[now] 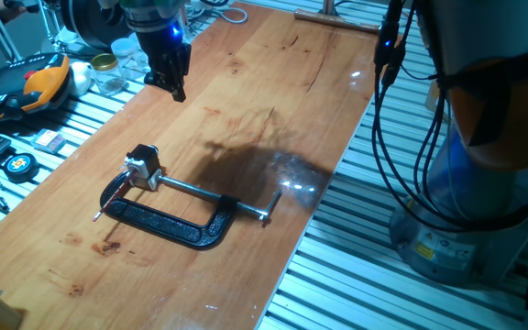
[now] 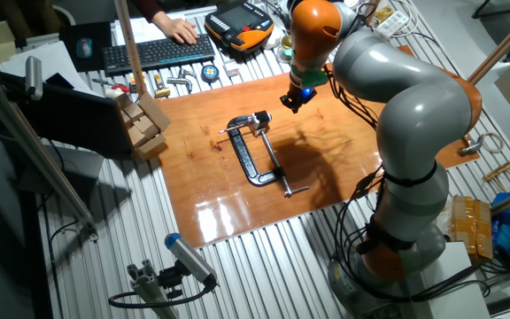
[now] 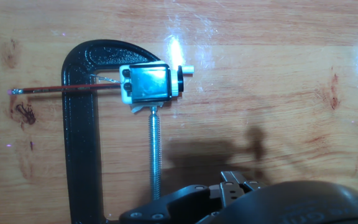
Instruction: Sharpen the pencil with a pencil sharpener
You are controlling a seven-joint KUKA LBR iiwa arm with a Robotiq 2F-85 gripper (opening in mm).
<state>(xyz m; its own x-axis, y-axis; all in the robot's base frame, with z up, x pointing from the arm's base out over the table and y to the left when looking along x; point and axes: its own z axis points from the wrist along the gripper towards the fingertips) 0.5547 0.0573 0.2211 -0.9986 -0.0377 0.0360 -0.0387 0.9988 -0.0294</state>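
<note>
The pencil sharpener (image 3: 149,84), a small black and silver block, sits held in the black C-clamp (image 3: 82,137) on the wooden table. The pencil (image 3: 61,89), thin and dark, lies level with one end in the sharpener and its other end sticking out past the clamp's back. In one fixed view, the sharpener (image 1: 143,165), pencil (image 1: 100,214) and clamp (image 1: 168,220) lie at the near left. My gripper (image 1: 176,88) hangs above the table, well beyond the sharpener. It looks shut and holds nothing. It also shows in the other fixed view (image 2: 290,101), right of the sharpener (image 2: 261,120).
The clamp's silver screw rod (image 3: 155,155) runs from the sharpener towards my hand. A jar (image 1: 108,73), a tape measure (image 1: 18,165) and an orange teach pendant (image 1: 26,87) lie off the table's left edge. Wooden blocks (image 2: 144,124) stand at the table's left edge, and a keyboard (image 2: 153,51) stands beyond the table.
</note>
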